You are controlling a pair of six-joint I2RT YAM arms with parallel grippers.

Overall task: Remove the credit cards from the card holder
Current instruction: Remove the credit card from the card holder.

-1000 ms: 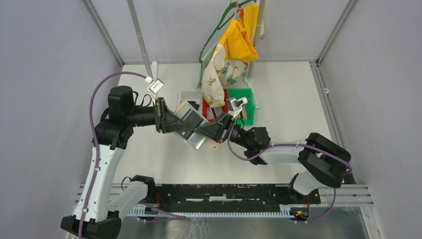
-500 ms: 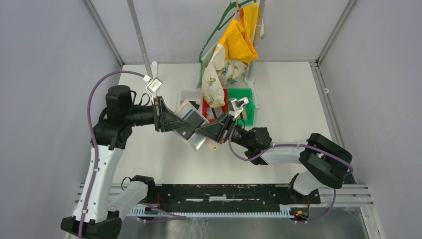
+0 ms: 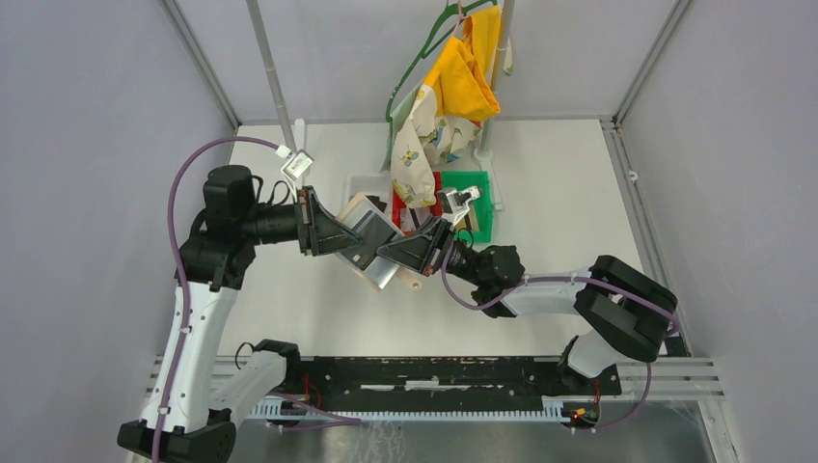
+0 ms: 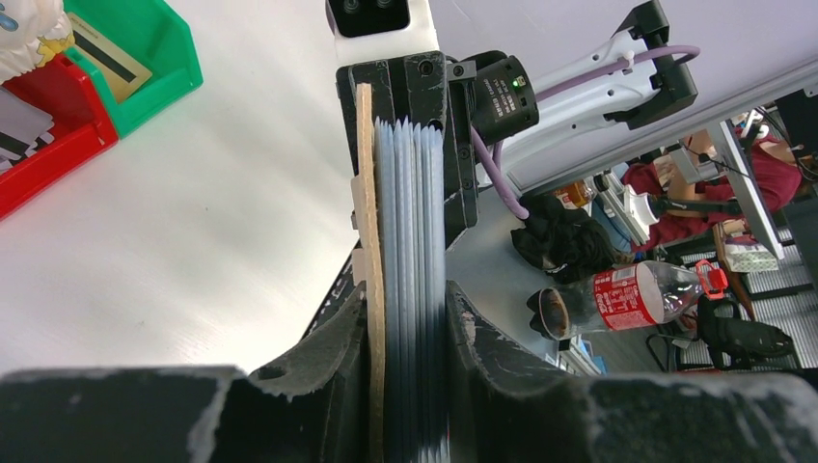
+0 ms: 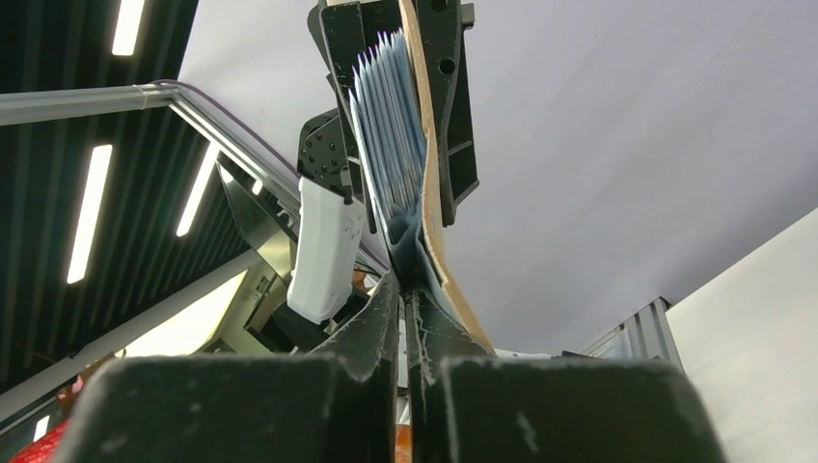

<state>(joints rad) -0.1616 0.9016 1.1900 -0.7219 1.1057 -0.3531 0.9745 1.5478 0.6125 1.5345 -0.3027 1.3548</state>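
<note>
The tan card holder (image 3: 370, 234) hangs above the table between both grippers, its shiny sleeves facing up. My left gripper (image 3: 359, 251) is shut on it. In the left wrist view the fingers (image 4: 333, 352) clamp the tan cover and the stack of blue-grey sleeves (image 4: 410, 193). My right gripper (image 3: 386, 254) meets it from the right. In the right wrist view its jaws (image 5: 405, 289) are pinched on one thin sheet at the edge of the sleeves (image 5: 391, 116); I cannot tell whether it is a sleeve or a card. A striped card (image 4: 106, 58) lies in the green bin and a grey card (image 4: 14, 121) in the red bin.
A white bin (image 3: 359, 183), a red bin (image 3: 434, 189) and a green bin (image 3: 475, 198) stand in a row just behind the grippers. Yellow and patterned cloths (image 3: 453, 87) hang on a hanger over the bins. A metal pole (image 3: 270, 77) stands at the back left.
Almost nothing. Both grippers keep their hold, and the holder has shifted only very slightly.
</note>
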